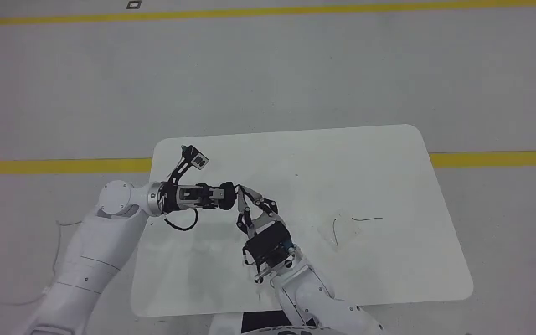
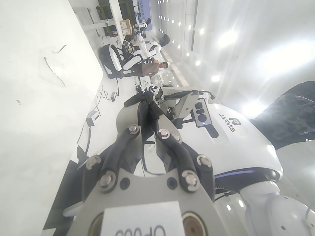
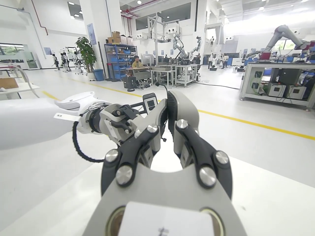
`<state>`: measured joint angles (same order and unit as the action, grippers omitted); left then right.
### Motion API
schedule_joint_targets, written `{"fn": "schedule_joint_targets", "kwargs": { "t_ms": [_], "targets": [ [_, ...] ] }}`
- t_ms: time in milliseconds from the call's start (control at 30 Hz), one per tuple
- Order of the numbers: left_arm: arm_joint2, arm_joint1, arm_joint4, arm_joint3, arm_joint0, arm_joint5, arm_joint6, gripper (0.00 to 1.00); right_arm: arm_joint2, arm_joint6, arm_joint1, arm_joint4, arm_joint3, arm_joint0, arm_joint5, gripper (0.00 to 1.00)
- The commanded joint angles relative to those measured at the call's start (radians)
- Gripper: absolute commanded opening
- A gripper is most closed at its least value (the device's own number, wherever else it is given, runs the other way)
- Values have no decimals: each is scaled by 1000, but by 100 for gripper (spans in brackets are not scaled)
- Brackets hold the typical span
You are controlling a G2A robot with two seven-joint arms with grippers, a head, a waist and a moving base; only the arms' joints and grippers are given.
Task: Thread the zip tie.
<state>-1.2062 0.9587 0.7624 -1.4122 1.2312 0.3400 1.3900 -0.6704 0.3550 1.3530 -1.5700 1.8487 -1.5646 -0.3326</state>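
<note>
Two grippers are working over one counter (image 1: 377, 167): the left gripper (image 2: 147, 104) and the right gripper (image 3: 167, 106). Three zip ties are showing: one held zip tie (image 3: 164, 87) is sticking out of the right gripper, and two are lying loose, a curved zip tie (image 1: 334, 229) and a straight zip tie (image 1: 367, 219).

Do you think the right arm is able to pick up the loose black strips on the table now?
Probably not yet: nothing stands before the strips, but the right gripper is shut on the zip tie.
</note>
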Motion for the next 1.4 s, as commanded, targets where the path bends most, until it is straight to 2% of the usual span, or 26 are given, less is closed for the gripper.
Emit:
{"fn": "schedule_joint_targets", "kwargs": {
  "t_ms": [0,100,267,467,900,1367],
  "targets": [
    [0,0,0,0,0,0,0,0,0,0,0,0,0,0,0,0],
    [0,0,0,0,0,0,0,0,-5,4,0,3,9,-1,-3,0],
    [0,0,0,0,0,0,0,0,-51,70,-2,1,58,-55,-7,0],
    [0,0,0,0,0,0,0,0,-78,79,-18,0,90,-94,-4,0],
    [0,0,0,0,0,0,0,0,-44,58,-33,0,65,-73,-7,0],
    [0,0,0,0,0,0,0,0,-46,69,-34,0,66,-75,-7,0]
  ]
}}
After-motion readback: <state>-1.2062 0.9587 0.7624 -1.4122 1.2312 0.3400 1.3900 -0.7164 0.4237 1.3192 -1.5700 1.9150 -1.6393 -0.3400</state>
